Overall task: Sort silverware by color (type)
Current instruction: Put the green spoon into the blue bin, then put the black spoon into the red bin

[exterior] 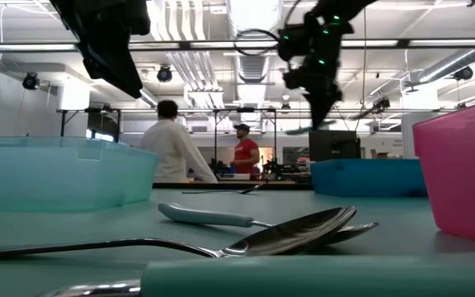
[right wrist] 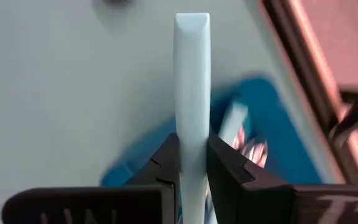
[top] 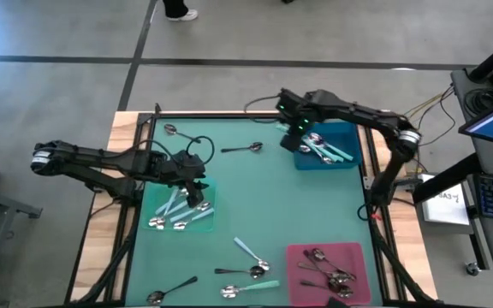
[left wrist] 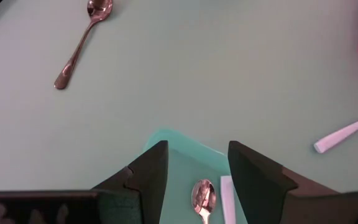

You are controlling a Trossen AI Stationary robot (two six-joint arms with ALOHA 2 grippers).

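The right pincer point(right wrist: 192, 163) is clamped on the flat, pale teal handle of a spoon point(right wrist: 192, 74), held above the near corner of the blue tray point(top: 344, 159), where more teal-handled spoons lie. The left pincer point(left wrist: 193, 171) stands apart and empty over the pale teal tray point(top: 209, 185), which holds light-handled spoons with shiny bowls. A pink tray point(top: 356, 255) carries all-metal spoons. Loose spoons lie on the smooth green worktop point(top: 255, 197). Writing on a white label beside the table is partly readable.
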